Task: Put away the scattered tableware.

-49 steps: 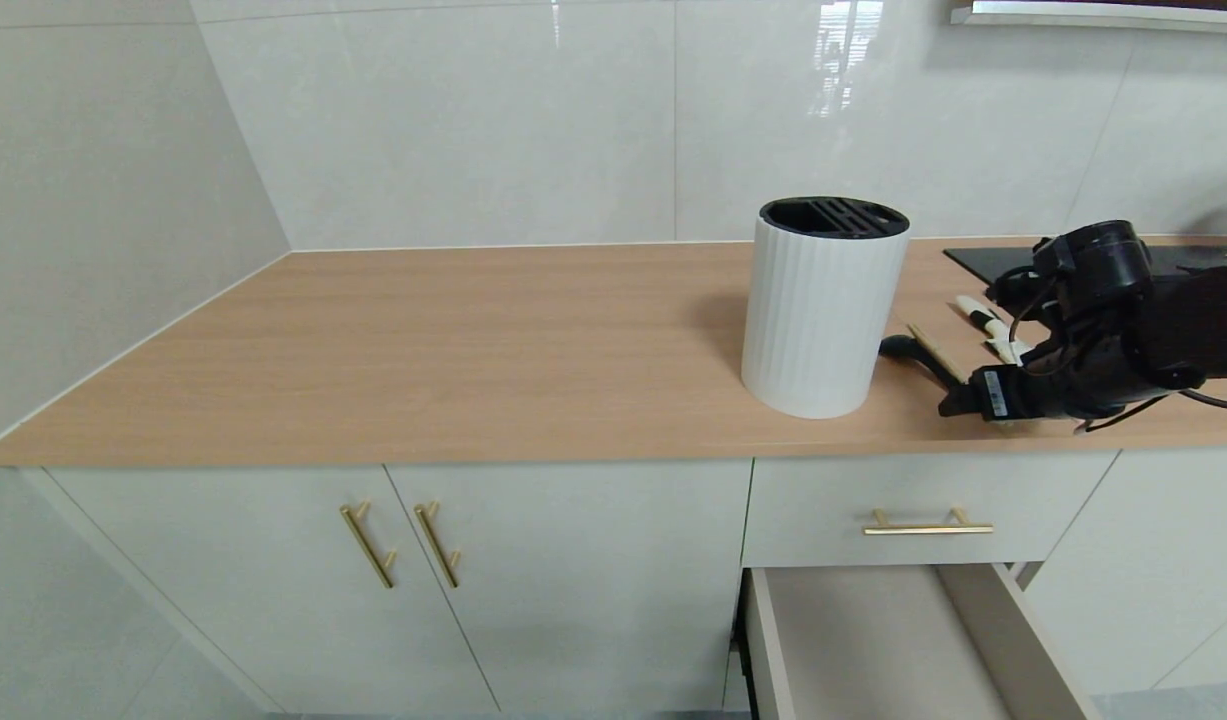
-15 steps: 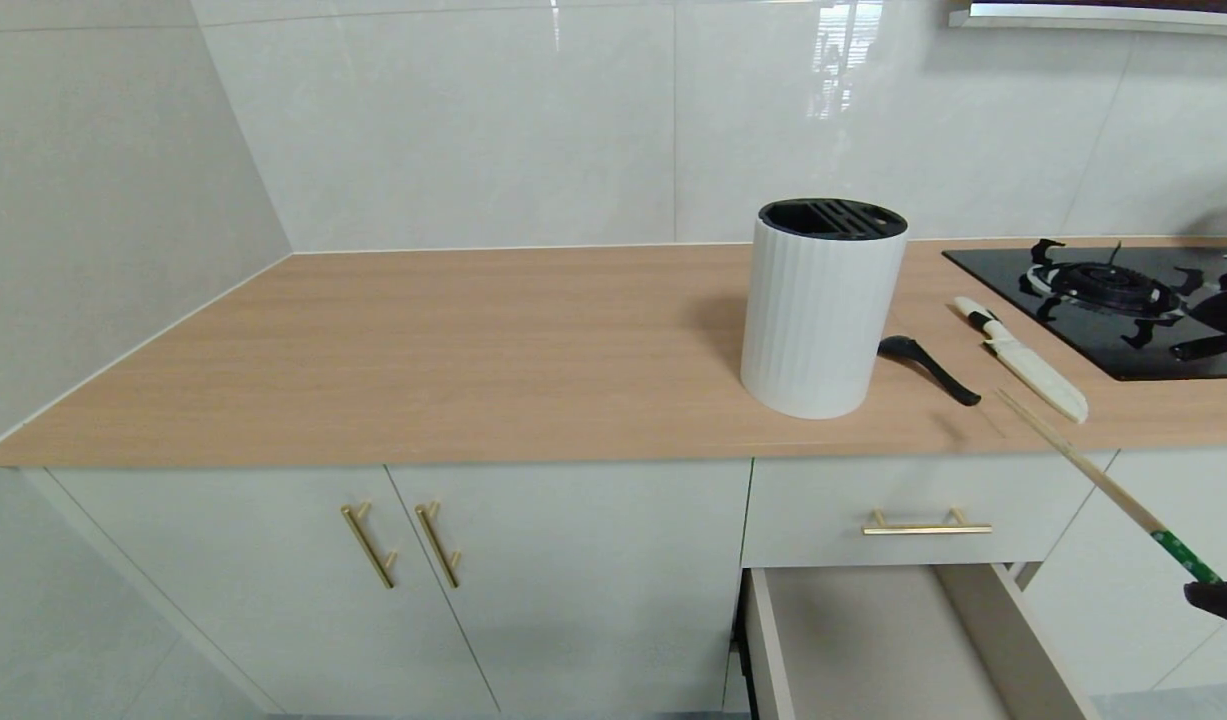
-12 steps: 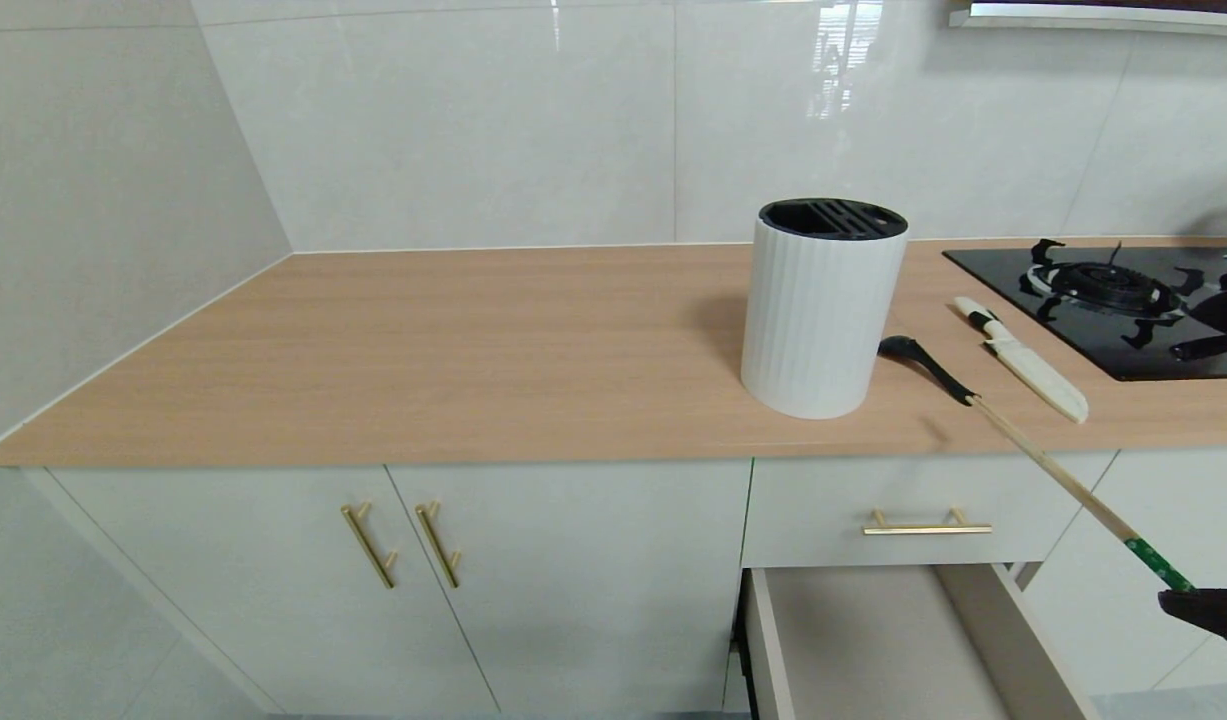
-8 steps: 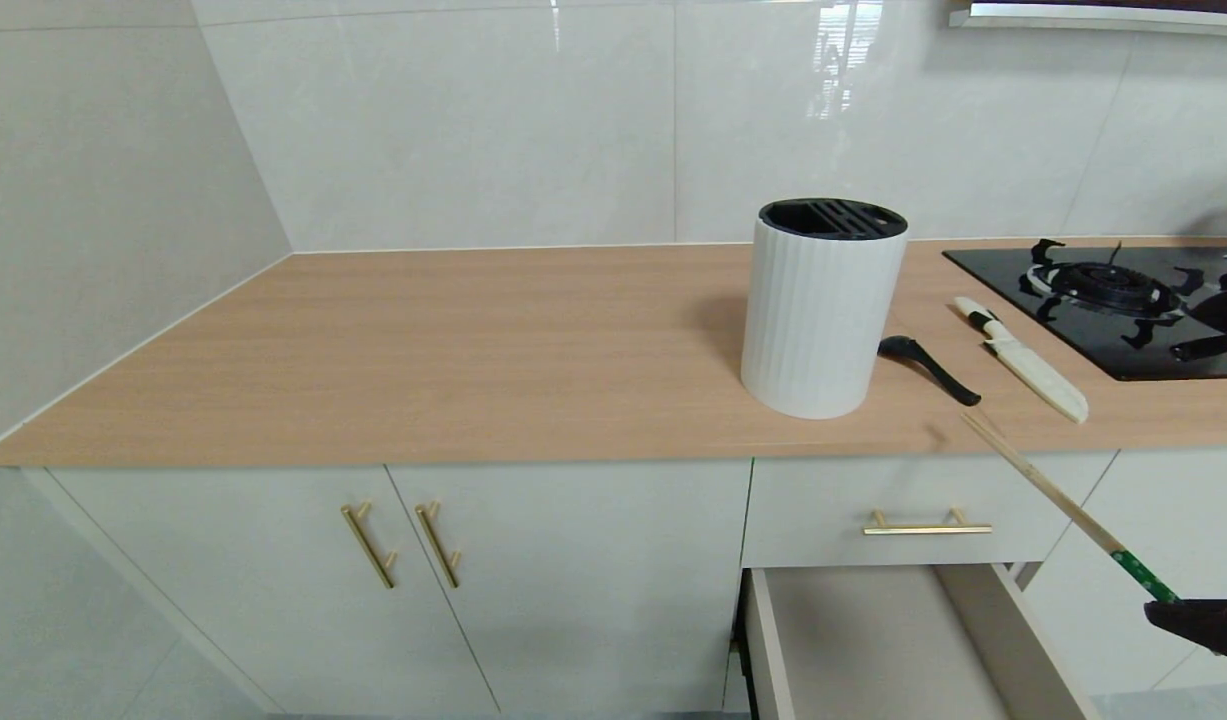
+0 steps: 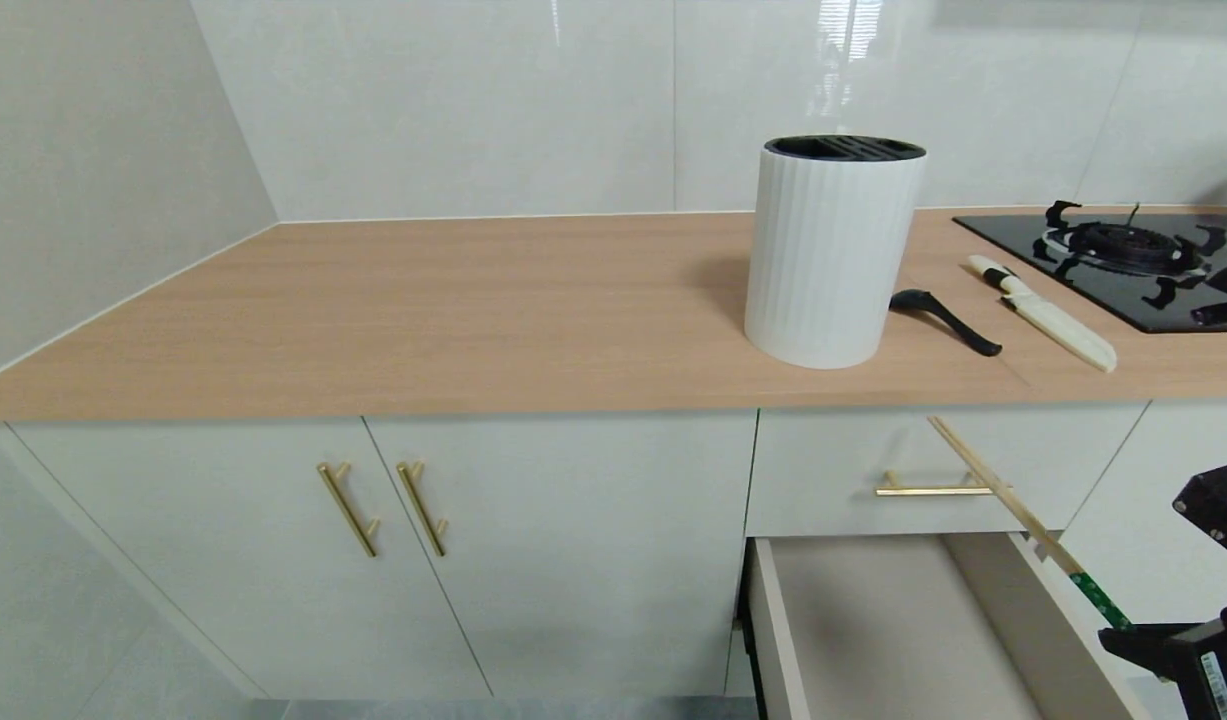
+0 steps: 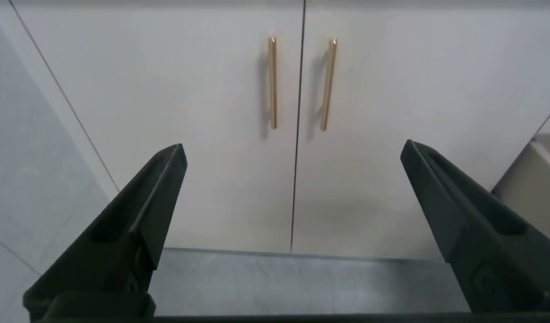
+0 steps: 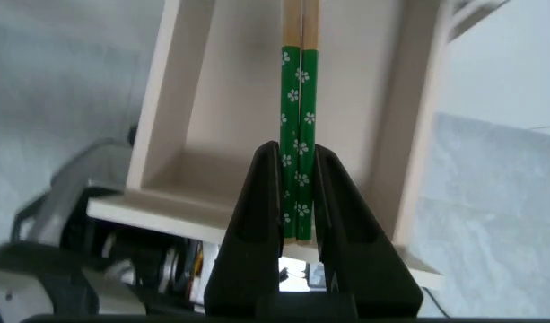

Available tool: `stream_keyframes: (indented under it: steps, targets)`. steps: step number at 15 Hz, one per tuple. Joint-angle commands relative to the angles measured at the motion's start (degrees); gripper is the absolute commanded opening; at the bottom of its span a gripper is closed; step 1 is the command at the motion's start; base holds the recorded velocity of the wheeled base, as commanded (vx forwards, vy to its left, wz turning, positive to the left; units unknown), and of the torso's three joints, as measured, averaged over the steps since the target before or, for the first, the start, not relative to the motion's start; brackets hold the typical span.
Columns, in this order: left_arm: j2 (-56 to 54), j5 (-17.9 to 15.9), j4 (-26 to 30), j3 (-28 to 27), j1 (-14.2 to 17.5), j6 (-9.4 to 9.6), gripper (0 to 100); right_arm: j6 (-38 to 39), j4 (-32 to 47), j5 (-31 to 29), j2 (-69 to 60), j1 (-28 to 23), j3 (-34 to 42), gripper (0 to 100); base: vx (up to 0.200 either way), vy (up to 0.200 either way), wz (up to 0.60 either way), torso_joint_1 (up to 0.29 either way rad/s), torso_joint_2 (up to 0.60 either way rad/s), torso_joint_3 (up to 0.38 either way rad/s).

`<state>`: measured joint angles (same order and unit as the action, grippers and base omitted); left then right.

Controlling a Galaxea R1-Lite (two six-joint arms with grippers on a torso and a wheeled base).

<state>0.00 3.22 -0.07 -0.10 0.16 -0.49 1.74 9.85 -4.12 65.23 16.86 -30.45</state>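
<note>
Two chopsticks (image 5: 1013, 505) slant up from the right fingers (image 5: 1143, 640), which pinch their green ends, with the open drawer (image 5: 768, 620) beneath. The left fingers (image 6: 149, 206) are spread and empty, facing cabinet doors (image 6: 212, 161). Beyond the right fingers lies the drawer's floor, so stowing seems in hand; the next move calls for lowering and releasing inside.

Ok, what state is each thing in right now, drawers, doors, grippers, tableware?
Lower drawer: open.
Upper drawer: shut.
Cabinet doors: shut.
Right gripper: shut on the chopsticks.
Chopsticks: held, off the counter.
Left gripper: open, empty.
Knife: lying on the counter.
Black spoon: lying on the counter.
Utensil holder: upright.
</note>
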Motion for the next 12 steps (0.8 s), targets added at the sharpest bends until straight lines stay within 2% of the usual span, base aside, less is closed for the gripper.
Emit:
stream_keyframes:
  steps: [1, 5, 10, 12]
  targets:
    - [0.09, 0.03, -0.01, 0.01, 0.02, -0.04, 100, 0.01, -0.53, -0.01, 0.6, 0.54, 0.39, 0, 0.0, 0.0, 0.0, -0.173, 0.47, 0.295]
    - [0.09, 0.03, -0.01, 0.01, 0.02, 0.05, 100, -1.48, -0.97, 0.25, -4.15, 1.25, 0.83, 0, 0.0, 0.0, 0.0, -0.157, 0.46, 0.301]
    - [0.09, 0.03, -0.01, 0.01, 0.02, -0.04, 100, -2.09, -1.5, 0.08, 2.44, 3.44, 3.38, 0, 0.0, 0.0, 0.0, -0.116, 0.44, 0.335]
    - [0.09, 0.03, -0.01, 0.01, 0.02, -0.04, 100, -1.92, -1.5, 0.08, 5.17, 4.94, 3.47, 0, 0.0, 0.0, 0.0, -0.041, 0.21, 0.166]
